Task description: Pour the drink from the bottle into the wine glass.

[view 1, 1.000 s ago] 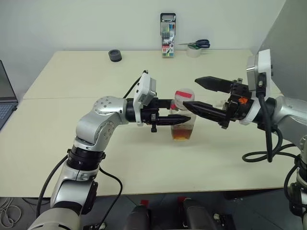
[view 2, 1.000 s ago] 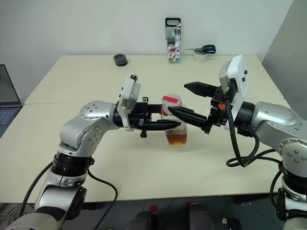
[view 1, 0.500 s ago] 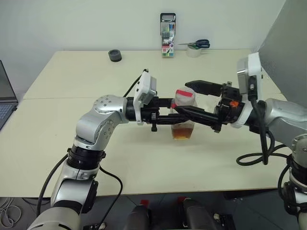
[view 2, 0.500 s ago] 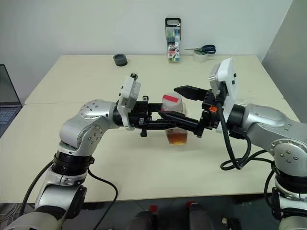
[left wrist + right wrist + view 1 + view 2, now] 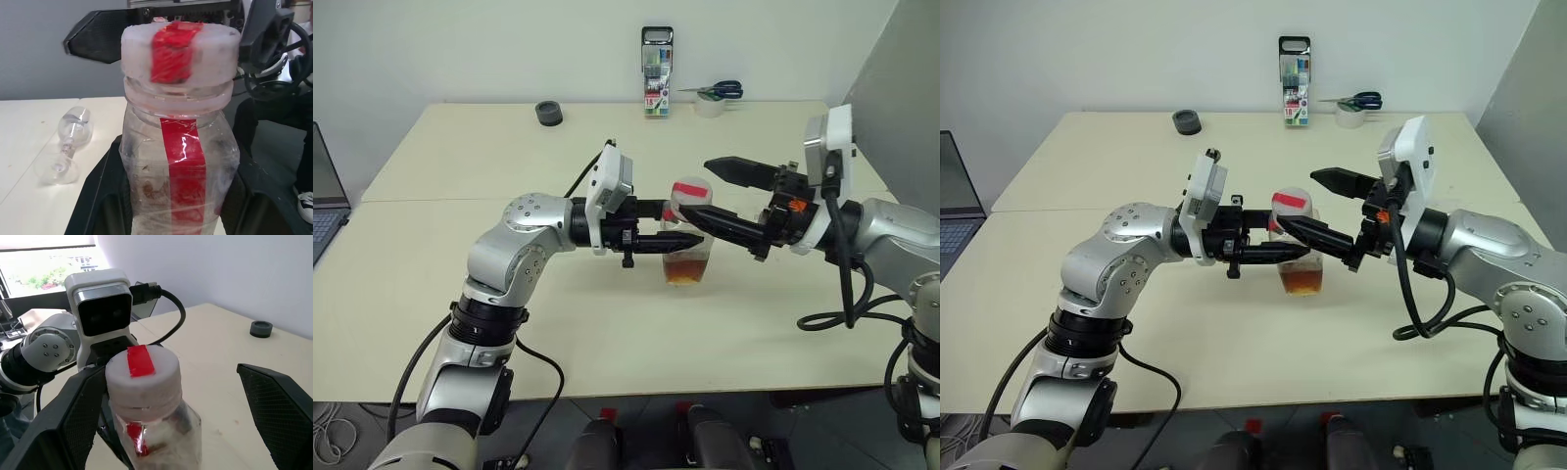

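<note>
Even, bright indoor light fell on the pale bench, leaving only soft, faint shadows under the arms. A window in the right wrist view was blown out white. Close up, the bottle looked slightly soft, its cap blurred.

Left gripper blocks bottle body; cap (between wide right jaws) reachable.
</note>
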